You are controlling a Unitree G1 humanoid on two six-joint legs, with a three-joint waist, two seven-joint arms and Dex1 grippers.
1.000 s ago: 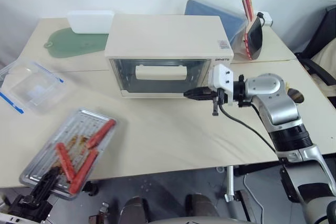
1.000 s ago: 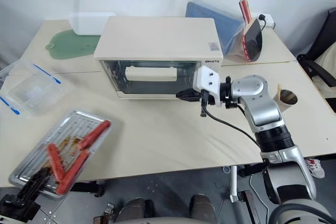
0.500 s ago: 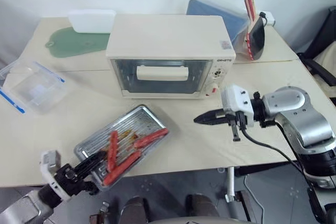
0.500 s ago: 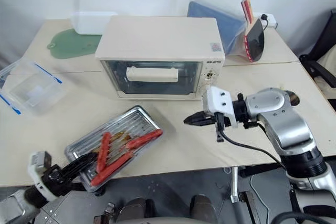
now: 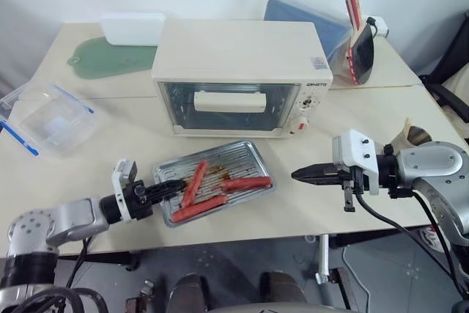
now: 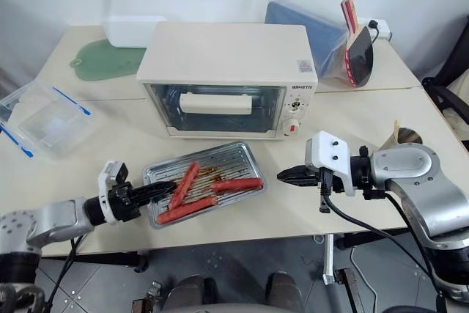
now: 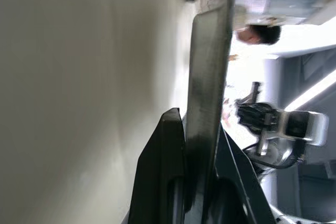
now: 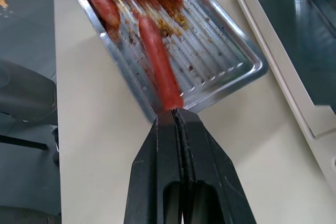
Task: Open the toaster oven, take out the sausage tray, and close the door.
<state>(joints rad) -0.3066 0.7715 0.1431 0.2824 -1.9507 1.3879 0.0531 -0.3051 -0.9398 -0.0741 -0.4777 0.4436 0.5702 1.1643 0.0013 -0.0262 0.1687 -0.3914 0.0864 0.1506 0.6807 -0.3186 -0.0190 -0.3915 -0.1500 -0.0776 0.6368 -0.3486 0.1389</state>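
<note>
The sausage tray, silver and ribbed with three red sausages on it, sits low over the table just in front of the toaster oven. My left gripper is shut on the tray's left edge; in the left wrist view its fingers clamp the rim. Whether the tray rests on the table I cannot tell. The door with its cream bar handle is shut. To the tray's right, my right gripper is shut and empty, its tip pointing at the tray.
A clear blue-edged container lies at the left. A green mat and a white box are at the back left, a blue bag and a paddle at the back right. A metal cup stands at the right.
My left gripper has carried the tray from the table's front left corner rightward to in front of the oven. The right gripper has drawn back from the oven's front toward me.
</note>
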